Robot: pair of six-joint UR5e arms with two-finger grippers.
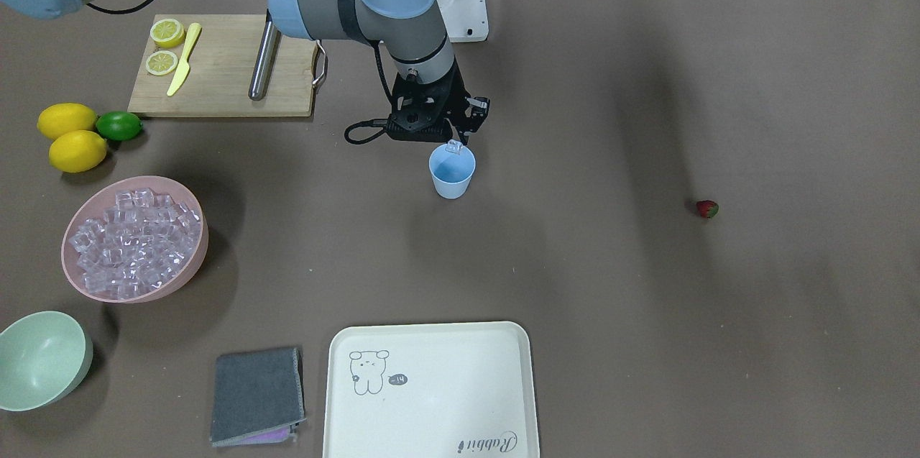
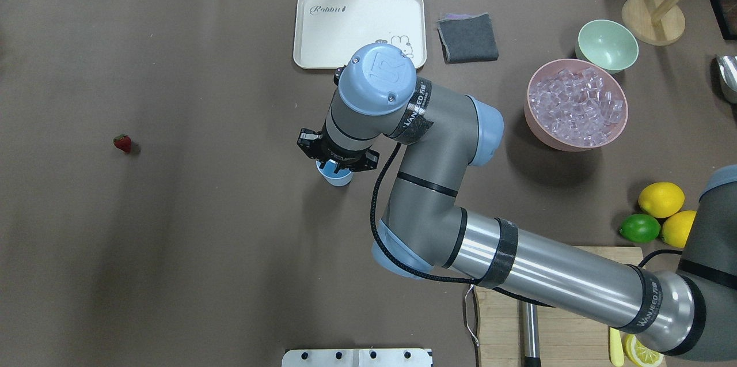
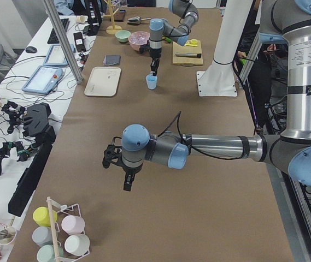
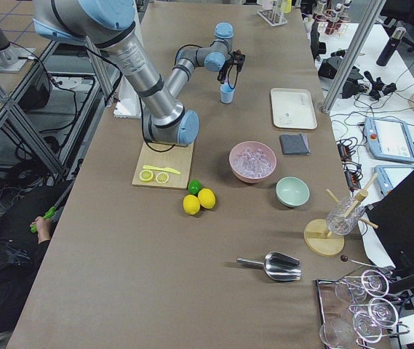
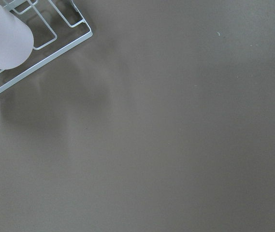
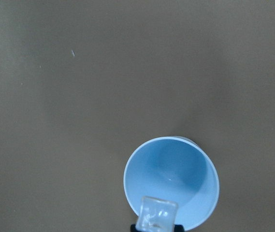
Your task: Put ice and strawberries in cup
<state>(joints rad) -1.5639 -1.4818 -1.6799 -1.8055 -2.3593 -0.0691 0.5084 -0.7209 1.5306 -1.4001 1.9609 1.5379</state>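
Right gripper [image 1: 455, 143]: clamped on one ice cube [image 6: 156, 215], held just over cup [image 6: 144, 176] rim, middle of bench [image 1: 611, 300], ready to drop in. Strawberry [image 2: 122, 143] toward bench's left end. Left gripper [image 3: 127, 184]: cannot tell if apart or together.

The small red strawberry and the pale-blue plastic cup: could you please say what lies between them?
Nothing; the front-facing view shows bare brown tabletop between strawberry and cup.
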